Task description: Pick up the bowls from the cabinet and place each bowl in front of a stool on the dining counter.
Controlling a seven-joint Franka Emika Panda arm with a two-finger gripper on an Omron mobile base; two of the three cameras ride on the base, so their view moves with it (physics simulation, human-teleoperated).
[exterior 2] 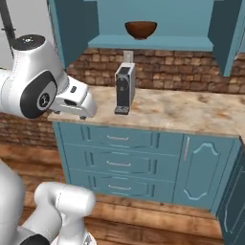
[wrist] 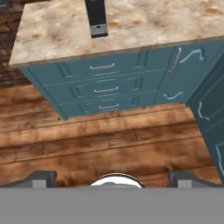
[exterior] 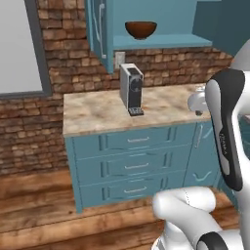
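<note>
A red-brick wall (exterior: 29,127) backs the whole scene, with a wooden plank floor (wrist: 109,144) below it. Against the bricks stands a teal drawer unit (exterior: 132,166) with silver handles, topped by a beige marbled counter (exterior: 97,110). Up above, the teal wall cabinet (exterior 2: 153,43) hangs with its doors swung open, its flat shelf in plain sight. The white arm (exterior 2: 33,81) rises in the foreground, well short of the shelf. On the counter, a black-and-silver coffee machine (exterior: 132,89) stands upright, almost directly beneath the shelf. And there it is: the reddish-brown wooden bowl (exterior: 140,29) sits upright on the cabinet shelf, untouched. Down at the hand, the gripper (wrist: 112,179) has its two dark fingertips (wrist: 41,178) spread wide apart, holding nothing, looking down at the floor before the drawers.
</note>
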